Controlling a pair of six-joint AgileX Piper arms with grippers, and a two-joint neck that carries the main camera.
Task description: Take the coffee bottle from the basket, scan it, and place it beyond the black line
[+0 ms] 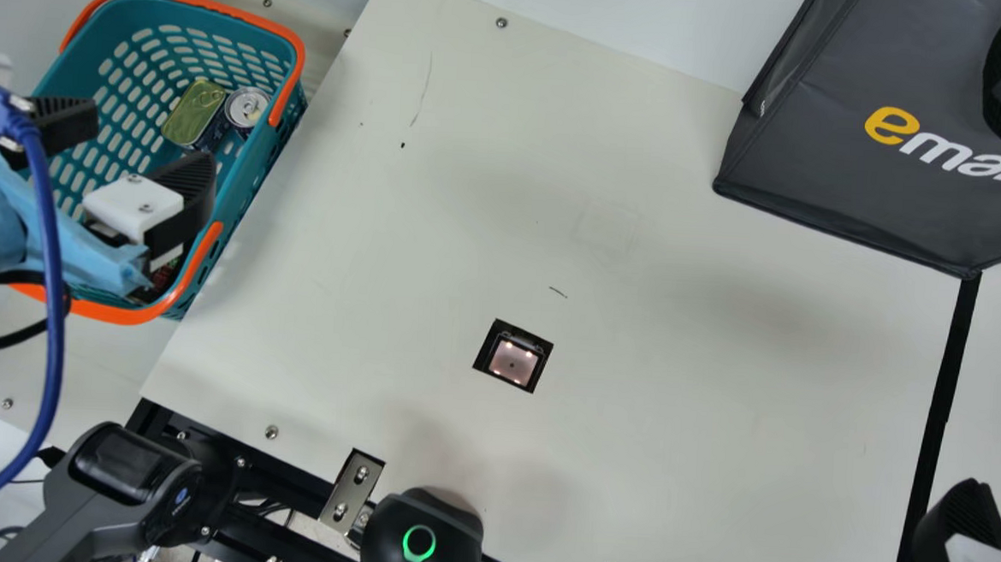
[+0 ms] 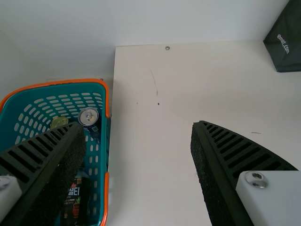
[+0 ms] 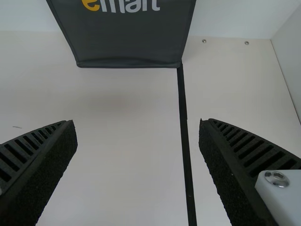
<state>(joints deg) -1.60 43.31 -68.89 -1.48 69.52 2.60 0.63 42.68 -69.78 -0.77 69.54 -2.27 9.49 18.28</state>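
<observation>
Cream table (image 1: 674, 393), teal basket (image 1: 253, 187), left fingers (image 1: 193, 183) spread above

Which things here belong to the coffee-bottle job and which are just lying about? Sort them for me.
For the job:
- basket
- dark bottle in it, probably the coffee
- square window in the table, likely the scanner
- black line

Just lying about:
- round can
- flat-topped tin
- dark gray bag

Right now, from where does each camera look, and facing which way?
Left wrist view: on that wrist, facing forward and down at basket and table; left gripper shows.
Right wrist view: likewise, at the black line; right gripper shows.
Main view: on the neck, facing down at the table; both grippers show.
All share the bag.
</observation>
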